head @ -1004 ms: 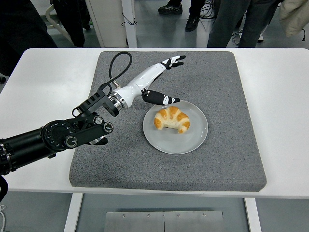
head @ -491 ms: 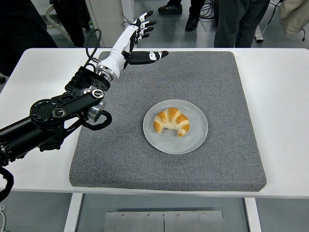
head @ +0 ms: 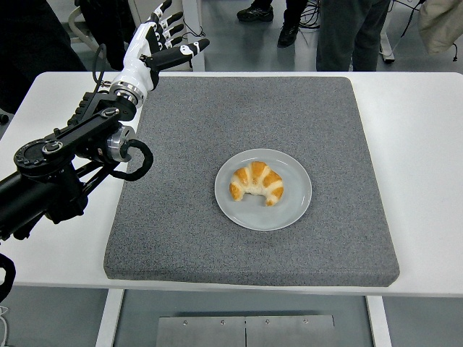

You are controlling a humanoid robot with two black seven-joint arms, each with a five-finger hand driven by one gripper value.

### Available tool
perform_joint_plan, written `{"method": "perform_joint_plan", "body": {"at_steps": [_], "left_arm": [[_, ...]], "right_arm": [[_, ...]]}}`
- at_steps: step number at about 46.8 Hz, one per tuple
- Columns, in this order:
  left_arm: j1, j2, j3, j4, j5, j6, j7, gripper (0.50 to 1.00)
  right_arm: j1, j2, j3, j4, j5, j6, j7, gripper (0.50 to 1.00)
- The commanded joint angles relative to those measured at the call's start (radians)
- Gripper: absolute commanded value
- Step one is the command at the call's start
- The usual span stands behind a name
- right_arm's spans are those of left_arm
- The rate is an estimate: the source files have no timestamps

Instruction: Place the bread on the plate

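A golden croissant point(head: 257, 182) lies on the round grey plate point(head: 293, 206), which sits in the middle of the dark grey mat point(head: 340, 123). My left hand point(head: 160, 40) is raised high at the mat's far left corner, well away from the plate. Its fingers are spread and hold nothing. The black left arm point(head: 65, 163) runs from the left edge up to it. The right arm is out of sight.
The mat lies on the white table point(head: 423, 144). Several people's legs and shoes point(head: 347, 29) stand beyond the table's far edge. A cable loop point(head: 137, 160) hangs off my left forearm over the mat's left edge.
My left hand has drawn back from the plate, rising and swinging left to the mat's far left corner. The croissant stays on the plate.
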Motion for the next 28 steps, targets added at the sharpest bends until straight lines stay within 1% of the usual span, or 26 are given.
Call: {"method": "perform_joint_plan", "body": {"at_steps": [1, 7, 19, 25, 28], "left_arm": [[0.016, 0.023, -0.001, 0.003, -0.051, -0.048, -0.002, 0.925], [0.039, 0.056, -0.012, 0.012, -0.073, -0.148, -0.009, 0.925], [0.09, 0.057, -0.096, 0.113, -0.073, -0.328, -0.013, 0.925], [0.1, 0.057, -0.102, 0.156, -0.073, -0.375, -0.015, 0.925], [0.111, 0.057, -0.106, 0.162, -0.073, -0.394, -0.025, 0.925]], "right_arm": [[0.0, 0.0, 0.0, 0.001, 0.0, 0.0, 0.0, 1.0], [0.0, 0.0, 0.0, 0.001, 0.0, 0.0, 0.0, 1.0], [0.0, 0.0, 0.0, 0.001, 0.0, 0.0, 0.0, 1.0], [0.0, 0.0, 0.0, 0.001, 0.0, 0.0, 0.0, 1.0], [0.0, 0.0, 0.0, 0.001, 0.0, 0.001, -0.002, 1.0]]}}
